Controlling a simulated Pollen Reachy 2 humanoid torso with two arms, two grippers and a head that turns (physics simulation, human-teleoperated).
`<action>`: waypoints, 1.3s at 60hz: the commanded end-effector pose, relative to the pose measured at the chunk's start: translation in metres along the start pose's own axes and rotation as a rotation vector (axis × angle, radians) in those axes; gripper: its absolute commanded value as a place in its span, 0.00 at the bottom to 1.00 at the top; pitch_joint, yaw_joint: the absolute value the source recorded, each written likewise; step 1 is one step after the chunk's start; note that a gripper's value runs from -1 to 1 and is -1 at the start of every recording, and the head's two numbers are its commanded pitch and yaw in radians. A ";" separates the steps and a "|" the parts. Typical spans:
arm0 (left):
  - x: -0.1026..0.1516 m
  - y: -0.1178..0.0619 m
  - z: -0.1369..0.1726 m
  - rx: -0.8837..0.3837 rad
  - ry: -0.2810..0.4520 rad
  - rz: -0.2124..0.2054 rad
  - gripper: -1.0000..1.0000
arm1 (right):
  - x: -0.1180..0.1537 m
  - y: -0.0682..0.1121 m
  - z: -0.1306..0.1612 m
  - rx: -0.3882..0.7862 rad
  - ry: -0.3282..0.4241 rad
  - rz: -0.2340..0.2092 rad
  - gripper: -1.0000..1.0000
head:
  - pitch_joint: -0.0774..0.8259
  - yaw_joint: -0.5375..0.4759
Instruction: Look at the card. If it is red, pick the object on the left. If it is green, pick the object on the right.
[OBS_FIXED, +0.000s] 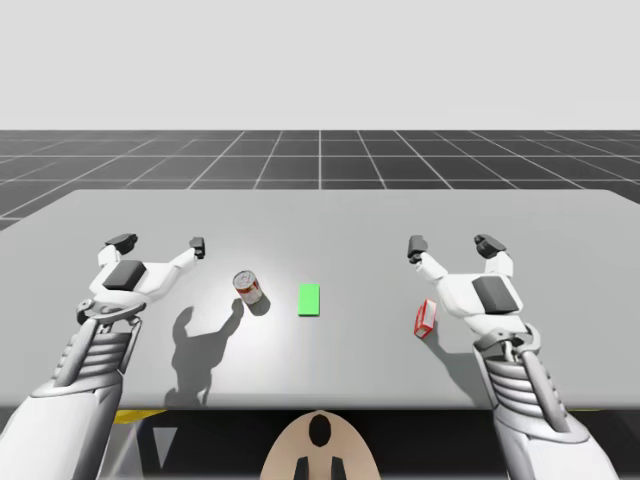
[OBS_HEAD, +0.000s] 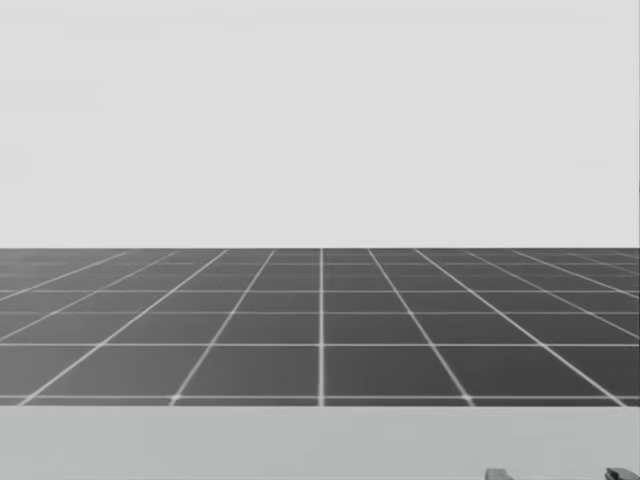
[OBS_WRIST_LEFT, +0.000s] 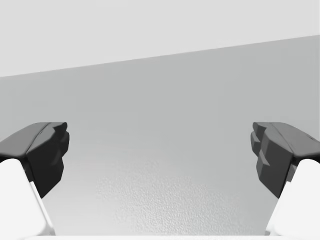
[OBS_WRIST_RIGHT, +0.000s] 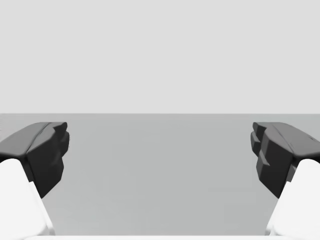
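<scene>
Showing green, the card (OBS_FIXED: 309, 299) picks the box (OBS_FIXED: 425, 318) at three o'clock, by my right gripper (OBS_FIXED: 452, 245), open wide and empty like my left gripper (OBS_FIXED: 160, 243).

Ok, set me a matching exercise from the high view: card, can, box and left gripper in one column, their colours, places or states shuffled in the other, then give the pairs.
Column one:
1 card
2 can
3 box
4 left gripper

Column two:
A open, over bare table
B green, lying flat between the two objects
C red, at the card's right
D at the card's left

Pairs: 1-B; 2-D; 3-C; 4-A.
</scene>
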 end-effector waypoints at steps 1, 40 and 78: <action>0.000 0.000 0.000 0.001 0.000 -0.003 0.00 | -0.001 0.004 0.004 -0.007 0.009 -0.046 0.00 | 0.05 0.53; -0.001 -0.001 0.000 -0.001 -0.004 -0.017 0.00 | -0.003 0.003 0.000 0.001 0.008 0.007 0.00 | 0.63 0.52; 0.002 -0.001 0.002 0.000 -0.010 -0.015 0.00 | -0.003 0.003 0.000 0.007 0.014 0.008 0.00 | 0.87 0.59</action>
